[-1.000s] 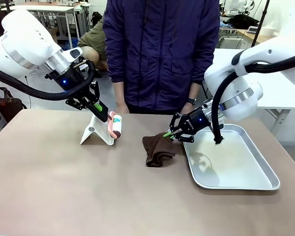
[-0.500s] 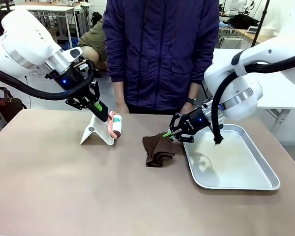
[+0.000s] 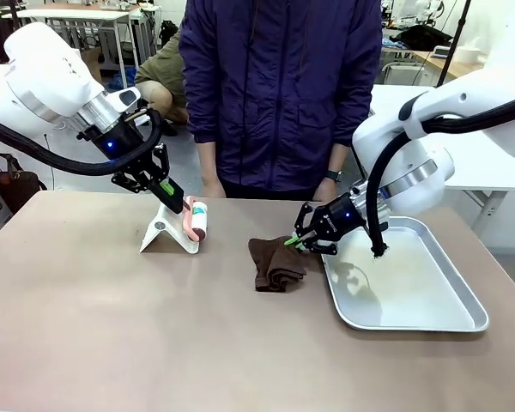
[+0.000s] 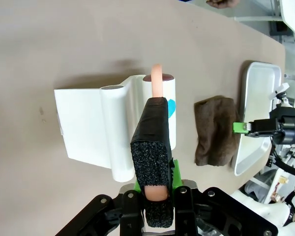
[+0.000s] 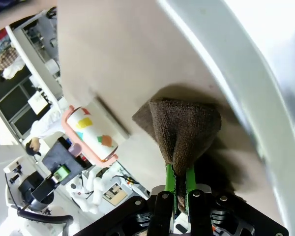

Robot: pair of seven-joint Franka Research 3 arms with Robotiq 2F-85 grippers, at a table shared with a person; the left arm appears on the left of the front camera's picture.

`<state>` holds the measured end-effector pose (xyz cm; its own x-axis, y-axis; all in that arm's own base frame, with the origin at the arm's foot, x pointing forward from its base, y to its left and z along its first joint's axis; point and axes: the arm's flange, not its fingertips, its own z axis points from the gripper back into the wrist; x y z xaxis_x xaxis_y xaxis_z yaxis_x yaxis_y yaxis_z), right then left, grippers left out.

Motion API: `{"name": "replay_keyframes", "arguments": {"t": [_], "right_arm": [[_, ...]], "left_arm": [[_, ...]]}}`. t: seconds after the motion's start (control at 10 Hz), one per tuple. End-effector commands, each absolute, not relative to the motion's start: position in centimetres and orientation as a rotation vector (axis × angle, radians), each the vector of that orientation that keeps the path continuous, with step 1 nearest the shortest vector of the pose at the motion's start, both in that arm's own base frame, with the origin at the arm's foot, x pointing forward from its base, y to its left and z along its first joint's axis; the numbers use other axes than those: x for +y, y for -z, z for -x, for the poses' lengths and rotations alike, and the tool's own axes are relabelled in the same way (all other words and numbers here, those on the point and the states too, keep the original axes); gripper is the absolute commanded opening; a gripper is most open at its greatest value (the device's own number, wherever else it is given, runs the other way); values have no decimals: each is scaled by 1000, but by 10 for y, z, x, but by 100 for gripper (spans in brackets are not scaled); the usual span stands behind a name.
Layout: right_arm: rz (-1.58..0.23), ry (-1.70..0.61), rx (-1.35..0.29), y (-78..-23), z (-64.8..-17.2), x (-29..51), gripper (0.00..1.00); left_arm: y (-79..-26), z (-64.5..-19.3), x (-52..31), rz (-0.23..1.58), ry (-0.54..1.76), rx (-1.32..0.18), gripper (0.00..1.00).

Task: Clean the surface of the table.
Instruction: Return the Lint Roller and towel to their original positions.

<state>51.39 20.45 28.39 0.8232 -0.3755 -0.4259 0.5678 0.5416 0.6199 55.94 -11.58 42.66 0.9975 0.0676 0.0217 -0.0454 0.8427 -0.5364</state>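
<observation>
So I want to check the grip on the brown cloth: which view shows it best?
The right wrist view: the brown cloth sits pinched in the right end effector. Front and left wrist views show it small, farther away.

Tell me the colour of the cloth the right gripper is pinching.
Dark brown; the cloth shows best in the right wrist view, between the right gripper pads.

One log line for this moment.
left end effector: shut on lint roller | right end effector: shut on brown cloth | table
</observation>
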Motion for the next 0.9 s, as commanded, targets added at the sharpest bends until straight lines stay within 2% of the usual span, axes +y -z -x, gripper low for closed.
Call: {"name": "replay_keyframes", "arguments": {"t": [0.0,0.3,0.8], "right_arm": [[-809,630,270,-272,-521,211,8],[-809,635,273,-269,-523,211,8],[-822,610,298,-263,-524,212,8]], "left_arm": [[-430,-568,-110,563,-64,19,21],[-421,-574,-115,535,-65,61,21],[-420,-572,-118,524,-97,38,21]]}}
